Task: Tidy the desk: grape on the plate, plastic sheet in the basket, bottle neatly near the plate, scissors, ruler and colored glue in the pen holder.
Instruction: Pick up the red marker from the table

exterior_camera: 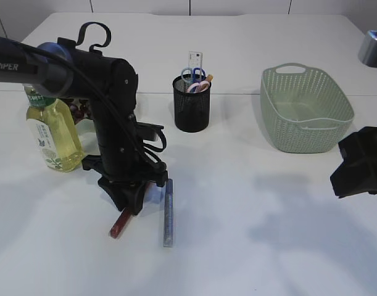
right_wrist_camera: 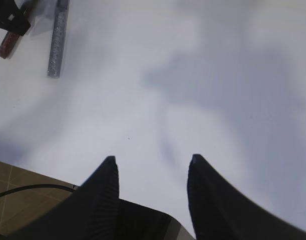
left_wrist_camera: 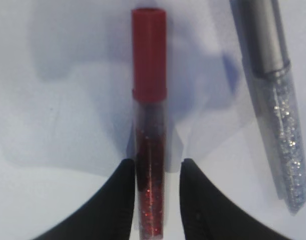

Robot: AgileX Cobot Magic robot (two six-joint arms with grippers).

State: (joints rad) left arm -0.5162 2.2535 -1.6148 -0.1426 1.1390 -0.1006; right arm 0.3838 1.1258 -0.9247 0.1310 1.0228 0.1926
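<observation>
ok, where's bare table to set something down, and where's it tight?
Free: the wide stretch in front of the basket, between the silver glue stick and the right end effector; also between the pen holder and basket. Crowded: the left side, where the left end effector straddles the red glue stick, with the bottle close behind.

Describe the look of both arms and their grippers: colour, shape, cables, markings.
The left arm is matte black, with white "PIPER" lettering on its link, black cables looping at the top and by the wrist, and a blue-grey ring at one joint. The left gripper has black fingers tapering to rounded tips. The right gripper has the same black tapered fingers, with finely ribbed inner faces.
</observation>
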